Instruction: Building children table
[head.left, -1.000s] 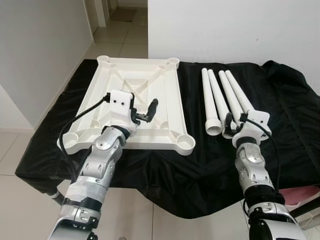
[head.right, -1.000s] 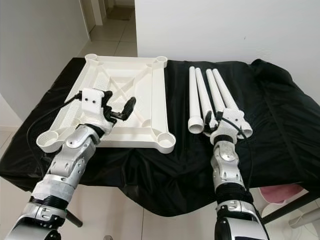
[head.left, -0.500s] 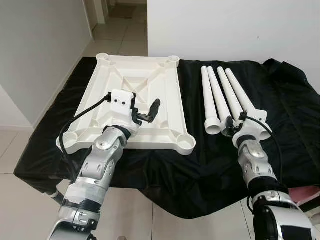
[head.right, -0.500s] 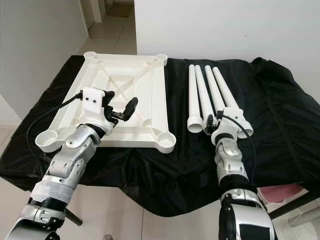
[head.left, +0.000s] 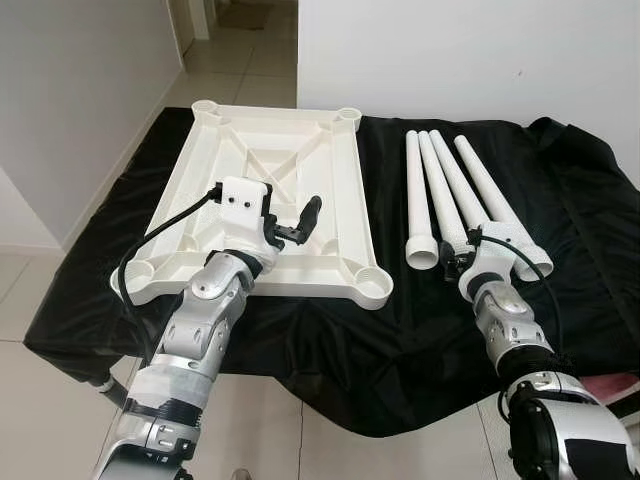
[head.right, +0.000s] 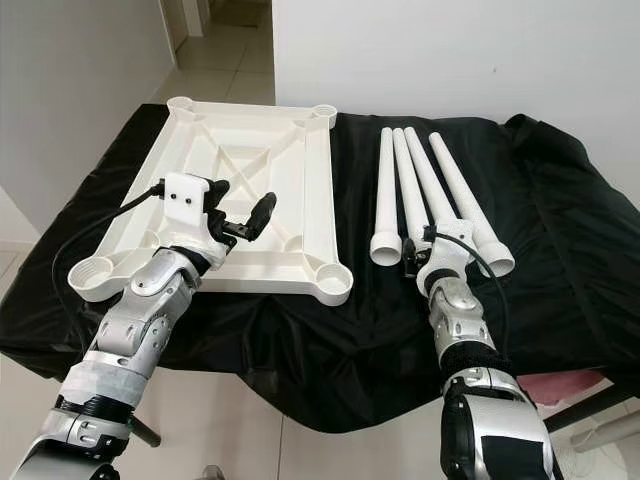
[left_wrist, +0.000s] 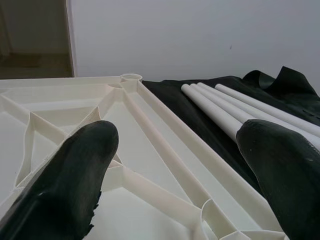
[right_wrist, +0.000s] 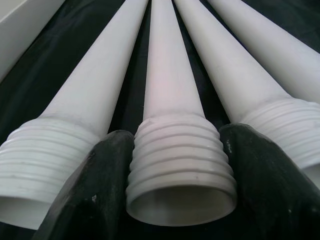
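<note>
White tabletop (head.left: 265, 205) lies underside-up on the black cloth; four white legs (head.left: 445, 195) lie beside it.

Desk (head.left: 590, 215): I see it draped in black cloth.
On it: white upturned tabletop (head.left: 262, 200); four white legs (head.left: 450, 195) side by side.

A bench draped in black cloth (head.left: 560, 200) carries everything. On its left part lies the white plastic ribbed tabletop turned underside up (head.left: 268, 190). To the right of the tabletop, apart from it, four white plastic tapered legs (head.left: 444, 190) lie side by side, threaded ends nearest the robot. The left claw (head.left: 290, 225) hangs over the tabletop's near part; the right claw (right_wrist: 165, 165) straddles the second leg's threaded end (right_wrist: 180, 170).
</note>
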